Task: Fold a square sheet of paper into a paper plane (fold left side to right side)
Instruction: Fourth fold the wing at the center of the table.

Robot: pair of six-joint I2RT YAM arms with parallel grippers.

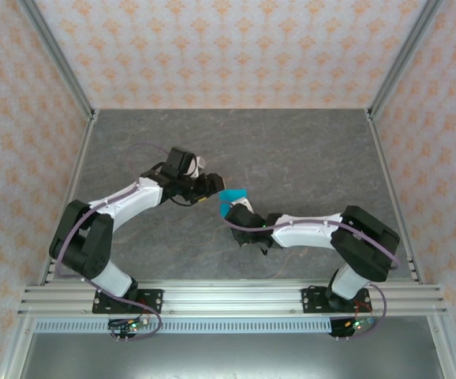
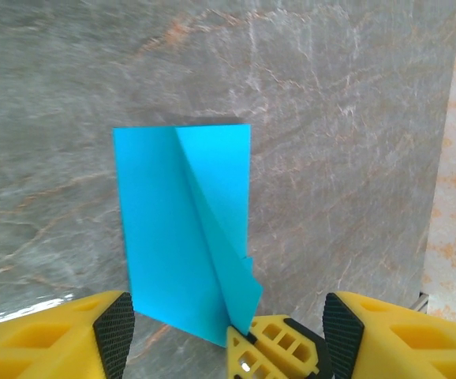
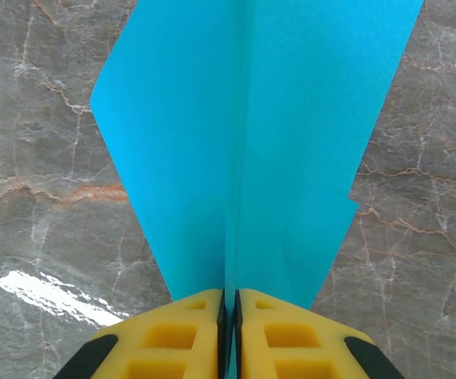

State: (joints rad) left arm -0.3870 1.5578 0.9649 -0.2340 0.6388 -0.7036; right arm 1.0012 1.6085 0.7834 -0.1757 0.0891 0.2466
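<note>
Right fingers (image 3: pixel 200 324) pinch the paper plane (image 3: pixel 244 142) by its narrow tip; left fingers (image 2: pixel 114 335) are free.
Nearest us, the right pair is clenched on the tip, and the plane's long axis runs 6-to-12 straight away from it over the table (image 2: pixel 354 118). The left pair is released and spread either side of that pinched tip, with the plane stretching to its 12. We judge right is the anchor and left is placed to work the fold.
</note>
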